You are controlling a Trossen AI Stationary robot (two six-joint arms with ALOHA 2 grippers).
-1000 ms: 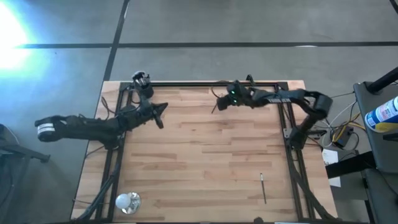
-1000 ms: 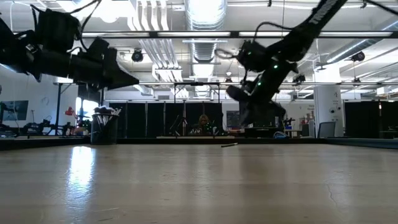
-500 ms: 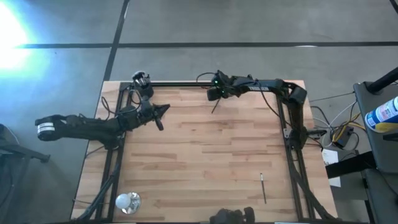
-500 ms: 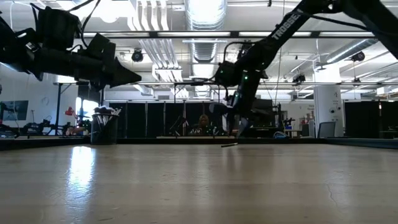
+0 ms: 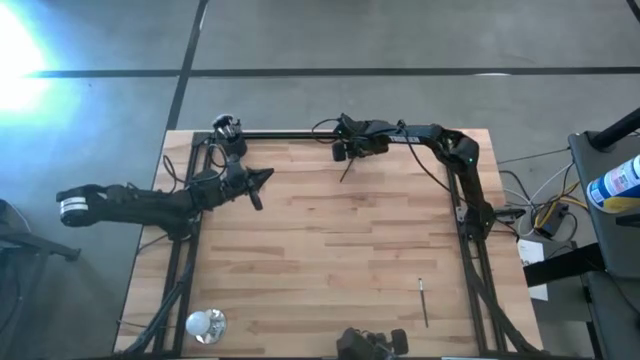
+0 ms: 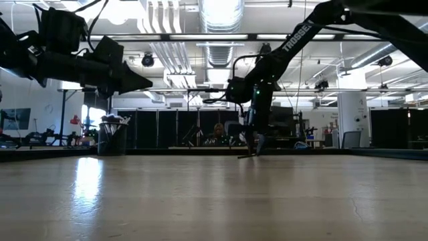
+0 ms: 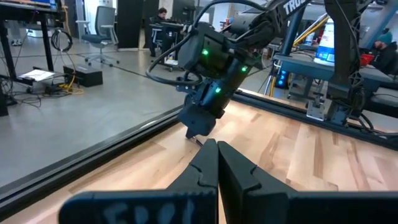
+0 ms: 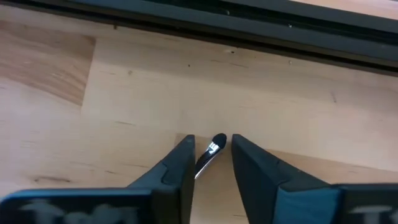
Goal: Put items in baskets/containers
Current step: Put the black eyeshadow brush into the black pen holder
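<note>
A thin dark makeup brush [image 5: 347,172] lies flat on the wood near the table's far edge. My right gripper [image 5: 340,155] points down over it, open. In the right wrist view its fingers [image 8: 183,158] stand on either side of the brush's shiny end [image 8: 214,148], and I see no touch. The black cup [image 5: 226,128] stands at the far left corner with several brushes in it [image 6: 112,120]. My left gripper [image 5: 262,180] hovers shut to the right of the cup, above the table [image 6: 137,82]. A second brush [image 5: 423,300] lies near the right near corner.
A shiny whitish round object [image 5: 205,323] sits at the near left corner. A black rail [image 8: 249,25] runs along the far edge just beyond the right gripper. A dark object [image 5: 370,345] shows at the near edge. Bare wood [image 5: 330,250] spreads across the table's middle.
My right gripper has moved a little toward the table's left and far edge, tipped to point down, and come down to the brush lying there. The brush has stayed where it was. The left arm has kept still.
</note>
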